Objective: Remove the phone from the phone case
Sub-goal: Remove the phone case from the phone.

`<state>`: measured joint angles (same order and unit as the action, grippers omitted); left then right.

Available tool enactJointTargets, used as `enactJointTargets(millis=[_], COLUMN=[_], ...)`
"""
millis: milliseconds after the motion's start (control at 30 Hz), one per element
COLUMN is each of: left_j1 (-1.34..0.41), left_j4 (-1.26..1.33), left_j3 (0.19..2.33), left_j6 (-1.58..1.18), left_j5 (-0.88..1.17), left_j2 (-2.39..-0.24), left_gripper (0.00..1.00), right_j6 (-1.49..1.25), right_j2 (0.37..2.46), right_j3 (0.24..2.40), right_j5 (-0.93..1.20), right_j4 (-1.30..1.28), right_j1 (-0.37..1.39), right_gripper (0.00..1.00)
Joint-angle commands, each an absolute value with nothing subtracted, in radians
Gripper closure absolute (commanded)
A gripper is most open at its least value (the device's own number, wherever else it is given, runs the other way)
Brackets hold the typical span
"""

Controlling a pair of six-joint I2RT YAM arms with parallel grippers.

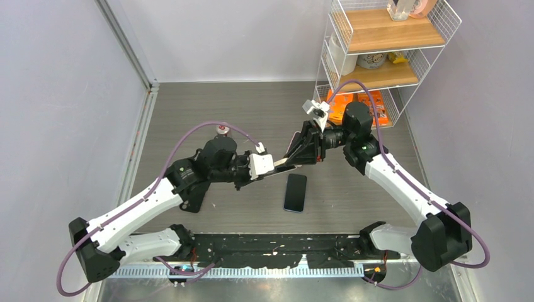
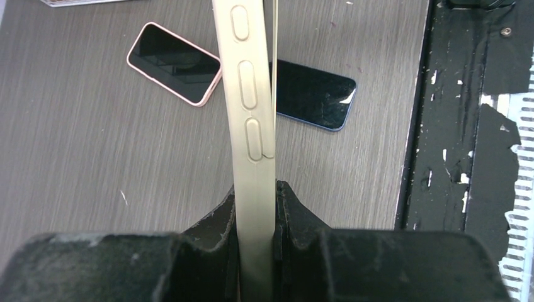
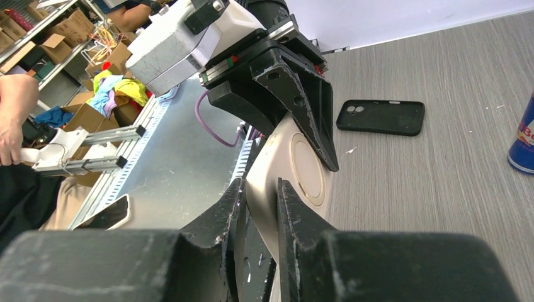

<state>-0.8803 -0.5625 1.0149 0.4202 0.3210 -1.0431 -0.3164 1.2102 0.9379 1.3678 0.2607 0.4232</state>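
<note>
The beige case (image 2: 249, 107) is stretched between the two hands. Its long axis runs straight out from the left hand (image 2: 257, 192) to the right hand (image 3: 259, 189), and both are clenched on its ends. It bows slightly, looks thin, and probably still has a phone in it. A bare dark phone (image 1: 295, 192) lies flat on the counter (image 1: 220, 113) just below both hands, nearer neither.

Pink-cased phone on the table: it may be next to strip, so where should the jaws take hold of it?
Across the two long edges of the pink-cased phone, near mid-length, probably coming straight down from above. It lies flat, screen up, on the table, so only its thin sides offer opposing faces, and the long pair is the narrower span.
</note>
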Motion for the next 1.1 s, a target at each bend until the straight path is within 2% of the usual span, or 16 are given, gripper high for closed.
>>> enactJointTargets(millis=[0,833,1067], left_j1=[-0.936,-1.027,-1.037], left_j4=[-0.496,-0.494,-0.500], left_j3=[1.039,1.056,1.049], left_j6=[0.551,0.611,0.640], left_j5=[0.283,0.156,0.135], left_j2=[-1.044,-1.047,-1.030], left_gripper=[1.00,1.00,1.00], right_j6=[-0.419,-0.409,-0.350], right_j2=[1.244,1.356,1.390], right_j3=[0.958,1.007,1.047], right_j5=[1.246,1.287,1.274], right_j4=[0.254,0.202,0.114], right_j1=[0.420,0.422,0.422], right_gripper=[0.95,0.95,0.95])
